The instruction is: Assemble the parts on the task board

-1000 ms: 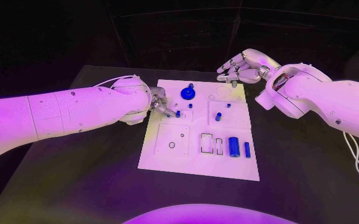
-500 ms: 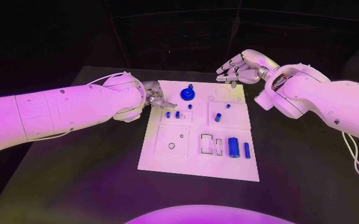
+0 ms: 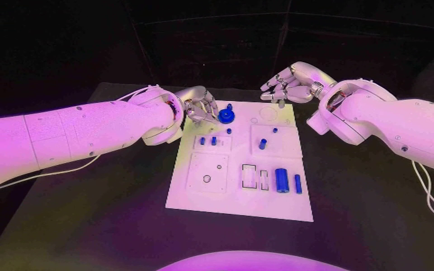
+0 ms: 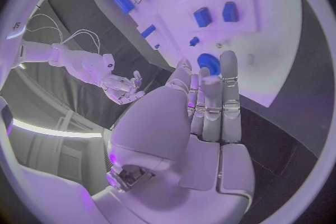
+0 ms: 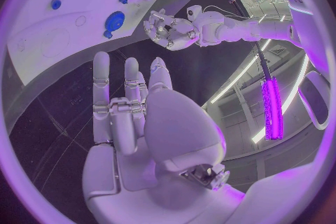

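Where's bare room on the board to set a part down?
On the task board, the near strip below the large cylinder is bare. The far end is crowded: blue disc, with the left hand beside it.

Around the task board [image 3: 237,202], the near half holds the large blue cylinder and a thin blue rod, while at its far edge the left hand [image 3: 198,105] hovers just beside the round blue part [image 3: 225,116] and the right hand [image 3: 286,86] hangs over the far right corner.
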Action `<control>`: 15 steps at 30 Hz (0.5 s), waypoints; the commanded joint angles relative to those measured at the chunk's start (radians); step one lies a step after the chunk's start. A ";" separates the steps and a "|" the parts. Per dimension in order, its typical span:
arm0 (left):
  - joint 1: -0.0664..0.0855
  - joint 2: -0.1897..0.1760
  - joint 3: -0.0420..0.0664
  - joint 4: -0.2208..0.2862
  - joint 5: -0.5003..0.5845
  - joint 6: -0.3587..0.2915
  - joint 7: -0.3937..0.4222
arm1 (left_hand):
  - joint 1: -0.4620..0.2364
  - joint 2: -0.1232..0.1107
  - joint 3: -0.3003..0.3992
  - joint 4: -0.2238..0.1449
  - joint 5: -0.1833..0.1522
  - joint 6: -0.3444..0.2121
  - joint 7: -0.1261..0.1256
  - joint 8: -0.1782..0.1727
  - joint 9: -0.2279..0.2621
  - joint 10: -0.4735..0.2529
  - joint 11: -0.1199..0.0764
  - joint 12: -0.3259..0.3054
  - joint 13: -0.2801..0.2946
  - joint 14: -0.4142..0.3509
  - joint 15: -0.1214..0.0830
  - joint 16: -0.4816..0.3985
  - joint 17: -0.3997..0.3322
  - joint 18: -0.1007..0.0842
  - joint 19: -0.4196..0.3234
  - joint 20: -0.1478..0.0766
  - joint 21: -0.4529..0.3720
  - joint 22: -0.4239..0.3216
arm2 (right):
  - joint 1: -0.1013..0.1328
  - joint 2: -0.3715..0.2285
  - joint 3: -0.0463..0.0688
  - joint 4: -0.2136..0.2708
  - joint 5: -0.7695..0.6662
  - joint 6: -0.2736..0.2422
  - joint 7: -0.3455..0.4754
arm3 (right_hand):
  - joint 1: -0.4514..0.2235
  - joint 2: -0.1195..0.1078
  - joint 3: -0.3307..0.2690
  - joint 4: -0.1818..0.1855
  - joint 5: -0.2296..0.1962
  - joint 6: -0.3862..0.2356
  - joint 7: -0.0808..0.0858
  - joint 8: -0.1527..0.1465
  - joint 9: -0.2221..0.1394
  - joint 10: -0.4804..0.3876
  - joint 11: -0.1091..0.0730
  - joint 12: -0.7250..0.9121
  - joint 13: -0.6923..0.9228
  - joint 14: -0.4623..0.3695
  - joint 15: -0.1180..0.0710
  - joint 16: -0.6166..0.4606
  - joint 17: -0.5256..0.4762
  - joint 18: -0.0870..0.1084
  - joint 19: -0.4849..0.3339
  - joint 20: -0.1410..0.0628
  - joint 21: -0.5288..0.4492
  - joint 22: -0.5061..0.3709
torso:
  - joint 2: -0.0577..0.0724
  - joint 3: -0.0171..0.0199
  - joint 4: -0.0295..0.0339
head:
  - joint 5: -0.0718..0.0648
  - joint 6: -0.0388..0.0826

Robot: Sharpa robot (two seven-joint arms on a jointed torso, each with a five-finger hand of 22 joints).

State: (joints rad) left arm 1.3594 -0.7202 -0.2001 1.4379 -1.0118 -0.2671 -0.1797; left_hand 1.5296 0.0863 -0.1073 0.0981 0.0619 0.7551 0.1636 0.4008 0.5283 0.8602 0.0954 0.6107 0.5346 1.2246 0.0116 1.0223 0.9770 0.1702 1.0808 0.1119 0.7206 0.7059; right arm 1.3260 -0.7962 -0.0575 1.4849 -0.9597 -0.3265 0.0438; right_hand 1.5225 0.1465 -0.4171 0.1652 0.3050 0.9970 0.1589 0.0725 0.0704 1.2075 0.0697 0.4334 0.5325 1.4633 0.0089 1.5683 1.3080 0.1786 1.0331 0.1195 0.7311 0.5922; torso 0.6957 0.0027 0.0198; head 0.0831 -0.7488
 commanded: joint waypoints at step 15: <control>-0.033 0.171 -0.012 -0.200 -0.381 0.051 0.313 | 0.031 -0.083 0.079 -0.072 0.002 0.174 -0.021 -0.190 -0.305 0.068 -0.002 -0.260 -0.350 0.167 -0.003 0.183 0.081 0.003 0.175 -0.003 0.032 0.022 | 0.002 0.012 0.001 -0.001 -0.002 -0.019 0.009 | 0.012 0.009 -0.002 0.001 0.003 -0.012 0.000 0.000 0.000 -0.011 0.004 0.000 -0.001 0.107 0.007 0.002 0.263 0.002 0.006 0.002 -0.007 0.001 | 0.001 -0.0018 -0.0045 | -0.017 0.012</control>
State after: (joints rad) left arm 1.3257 -0.5526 -0.2120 1.2446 -1.2726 -0.2563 0.0969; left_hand 1.5613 0.0071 -0.0307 0.0261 0.0619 0.9261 0.1409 0.2118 0.2256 0.9245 0.0923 0.3523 0.1874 1.3863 0.0088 1.1964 1.0503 0.1703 1.2494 0.1091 0.7459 0.7224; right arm 1.3260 -0.7847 -0.0575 1.4833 -0.9597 -0.3318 0.0450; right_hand 1.5278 0.1518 -0.4171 0.1652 0.3050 0.9926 0.1572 0.0725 0.0704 1.2040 0.0733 0.4334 0.5324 1.4633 0.0088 1.5683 1.3078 0.1787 1.0331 0.1195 0.7311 0.5922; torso 0.6967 0.0015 0.0167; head 0.0673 -0.7373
